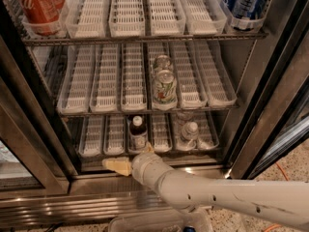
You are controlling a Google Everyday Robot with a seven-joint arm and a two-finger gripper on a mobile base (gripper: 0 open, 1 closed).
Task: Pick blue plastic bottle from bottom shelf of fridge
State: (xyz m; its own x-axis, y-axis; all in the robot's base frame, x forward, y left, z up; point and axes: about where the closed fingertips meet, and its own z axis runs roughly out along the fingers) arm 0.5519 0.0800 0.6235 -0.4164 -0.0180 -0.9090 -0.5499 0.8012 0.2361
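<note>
The blue plastic bottle (137,132), with a white cap, dark shoulders and a pale label, stands upright in a middle lane of the bottom shelf (92,140) of the fridge (29,129). My gripper (132,157) hovers at the shelf's front edge, just below and in front of the bottle. It is open: one cream finger (117,165) points left along the sill, and the other fingertip (147,148) rises beside the bottle's base. Nothing is held. The white arm reaches in from the lower right.
A clear water bottle (189,132) stands two lanes right of the blue bottle. Cans (164,83) sit on the middle shelf above it. Red cans (36,5) and a blue can (246,1) are on the top rack. Dark door frames flank the opening.
</note>
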